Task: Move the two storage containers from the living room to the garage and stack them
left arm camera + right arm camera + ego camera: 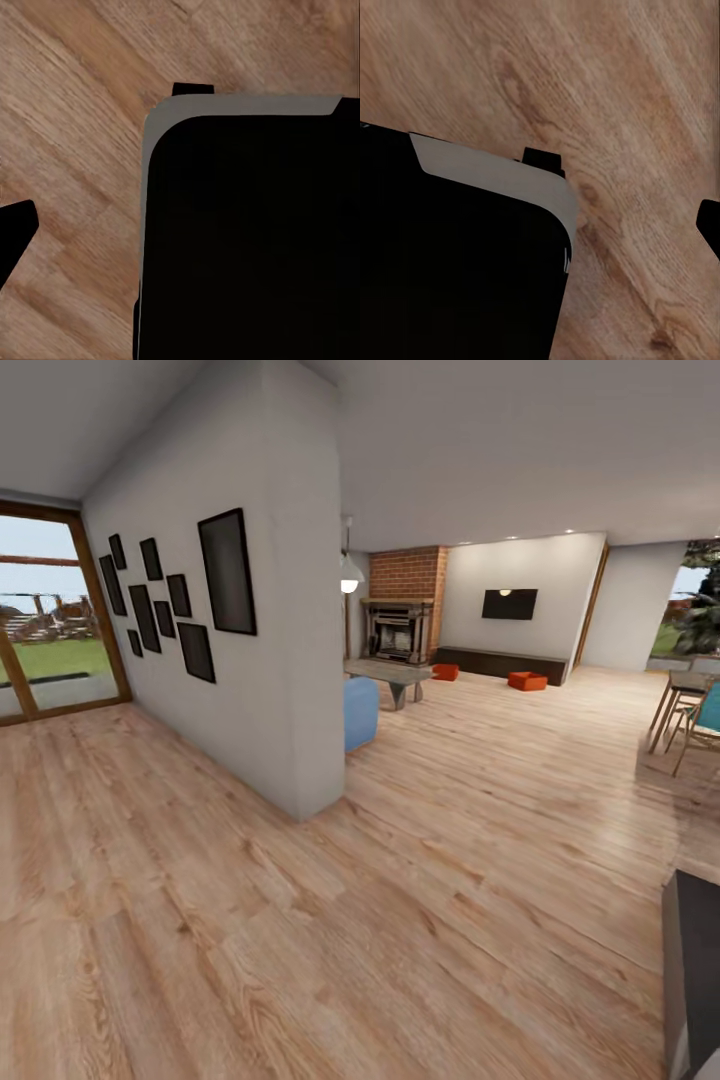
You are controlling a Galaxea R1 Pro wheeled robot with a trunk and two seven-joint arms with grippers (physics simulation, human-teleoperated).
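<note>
The two storage containers are small and far off in the head view, orange-red bins on the light wood floor of the living room. One container (446, 672) lies by the brick fireplace (404, 615). The other container (527, 681) sits in front of the long dark cabinet (500, 662) under the wall TV (509, 604). In each wrist view, one black fingertip (16, 229) (710, 225) shows at the picture's edge over bare planks, holding nothing, beside my dark base (247, 240) (457, 262). The garage is out of view.
A white dividing wall (290, 690) hung with black frames juts out at centre left, with a blue sofa end (361, 712) and a low table (392, 676) behind it. Dining chairs (690, 722) stand at right. A dark block (692, 970) is at lower right. Open wood floor leads ahead.
</note>
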